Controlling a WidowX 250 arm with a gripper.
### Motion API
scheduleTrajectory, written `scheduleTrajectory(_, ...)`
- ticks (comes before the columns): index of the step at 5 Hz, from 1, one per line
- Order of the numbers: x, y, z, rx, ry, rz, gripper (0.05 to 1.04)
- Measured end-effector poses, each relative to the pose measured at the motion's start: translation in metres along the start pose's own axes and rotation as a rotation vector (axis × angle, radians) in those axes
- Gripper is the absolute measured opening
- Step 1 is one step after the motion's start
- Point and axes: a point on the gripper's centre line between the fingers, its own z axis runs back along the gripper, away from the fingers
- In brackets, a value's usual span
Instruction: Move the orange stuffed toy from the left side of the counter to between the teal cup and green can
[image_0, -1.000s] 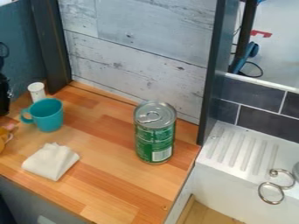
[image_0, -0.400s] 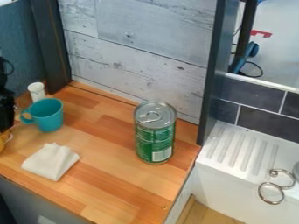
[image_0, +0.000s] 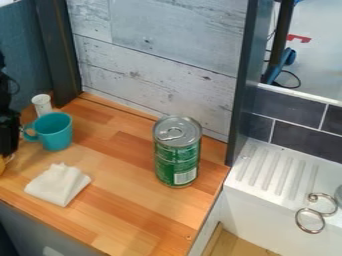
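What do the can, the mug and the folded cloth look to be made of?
The can: metal, its lid shiny silver with a pull ring. The mug: probably glazed ceramic, given its smooth teal surface. The cloth: soft, matte fabric or paper, creased.

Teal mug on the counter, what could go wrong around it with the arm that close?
The black gripper is right beside the handle of the teal mug, so a small sideways shift might knock or hook it. A pushed mug could also tip the slim white container standing just behind it. The white cloth lies near the counter's front edge, so a low sweep might drag it off.
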Motion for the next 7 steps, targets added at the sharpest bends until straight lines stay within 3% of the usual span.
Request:
scheduleTrajectory(2,0.005,0.002,-0.024,-0.004,0.067,0.018,0.928)
scheduleTrajectory(3,0.006,0.001,-0.024,-0.013,0.060,0.004,0.672)
scheduleTrajectory(4,0.004,-0.006,-0.004,-0.049,-0.004,-0.018,0.594)
scheduleTrajectory(5,-0.007,-0.013,0.034,-0.072,-0.062,-0.032,0.594)
scheduleTrajectory(6,-0.012,-0.044,0.059,-0.109,-0.039,-0.091,0.595)
scheduleTrajectory(7,-0.001,-0.090,0.083,-0.077,-0.087,-0.201,0.595)
